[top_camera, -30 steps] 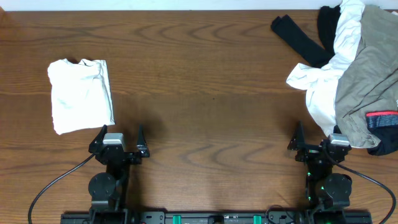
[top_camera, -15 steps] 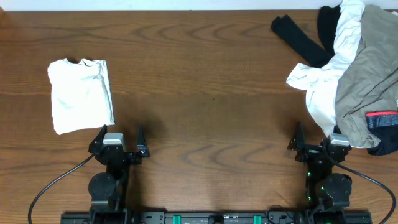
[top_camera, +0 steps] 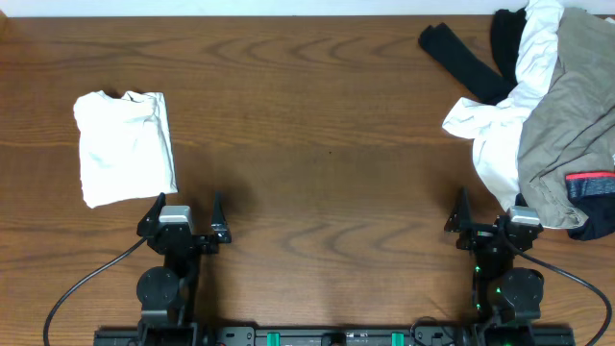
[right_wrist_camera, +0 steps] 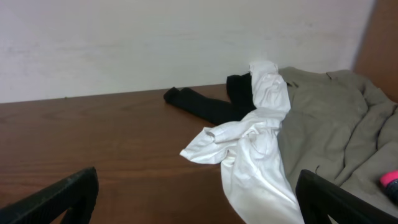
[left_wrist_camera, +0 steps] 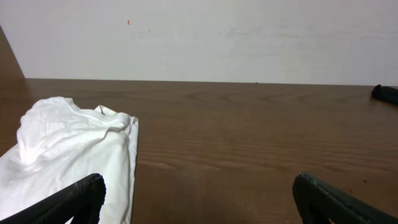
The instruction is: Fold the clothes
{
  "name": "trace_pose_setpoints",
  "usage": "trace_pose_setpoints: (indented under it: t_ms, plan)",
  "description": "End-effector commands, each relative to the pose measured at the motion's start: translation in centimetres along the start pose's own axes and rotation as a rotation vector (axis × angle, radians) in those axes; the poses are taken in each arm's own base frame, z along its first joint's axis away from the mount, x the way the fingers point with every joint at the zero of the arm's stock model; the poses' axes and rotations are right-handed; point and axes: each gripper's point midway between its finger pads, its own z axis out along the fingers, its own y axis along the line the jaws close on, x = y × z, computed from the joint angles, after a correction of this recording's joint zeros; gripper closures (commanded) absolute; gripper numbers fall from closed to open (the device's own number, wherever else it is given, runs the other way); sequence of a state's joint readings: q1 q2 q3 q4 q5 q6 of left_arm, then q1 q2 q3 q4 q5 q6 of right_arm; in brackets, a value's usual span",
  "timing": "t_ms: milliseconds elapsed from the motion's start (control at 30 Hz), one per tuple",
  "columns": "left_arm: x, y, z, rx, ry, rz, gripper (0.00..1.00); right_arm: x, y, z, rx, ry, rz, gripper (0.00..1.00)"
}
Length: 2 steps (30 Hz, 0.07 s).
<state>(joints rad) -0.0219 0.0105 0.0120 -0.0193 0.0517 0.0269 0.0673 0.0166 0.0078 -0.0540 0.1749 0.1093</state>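
The wooden table (top_camera: pixel 327 144) lay bare across its whole middle, from the near edge to the far edge against the white wall (left_wrist_camera: pixel 217 37), giving broad open room between the two arms

The unfolded pile filled the far right corner and ran off the right edge. Its biggest piece was an olive-grey garment (top_camera: pixel 567 115), with a crumpled white shirt (top_camera: pixel 500 135) draped down its left side and a black garment (top_camera: pixel 466 60) stretching out toward the table's centre at the back. A dark item with a red band (top_camera: pixel 589 183) stuck out at the pile's near end

A folded white T-shirt (top_camera: pixel 125 146) sat flat on the left side, near the left edge and well apart from the pile

The left gripper (top_camera: pixel 187 204) was held up at the near edge just in front of the folded T-shirt, fingers spread wide and empty. The right gripper (top_camera: pixel 488 207) was held up at the near edge too, fingers likewise spread and empty, with the pile's hem well below its right finger
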Motion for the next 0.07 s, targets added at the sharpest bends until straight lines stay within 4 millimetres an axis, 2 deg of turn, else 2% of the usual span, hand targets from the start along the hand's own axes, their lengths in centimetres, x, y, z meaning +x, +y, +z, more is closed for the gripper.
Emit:
trace_pose_setpoints:
  t_ms: [0, 33]
  plan:
    - [1.61, 0.36, 0.04, -0.02, 0.058, 0.007, 0.02, -0.05, -0.26, -0.02, 0.01, -0.005, -0.012, 0.01]
    - [1.61, 0.36, 0.04, -0.02, 0.058, 0.007, 0.02, -0.05, -0.26, -0.02, 0.01, -0.005, -0.012, 0.01]
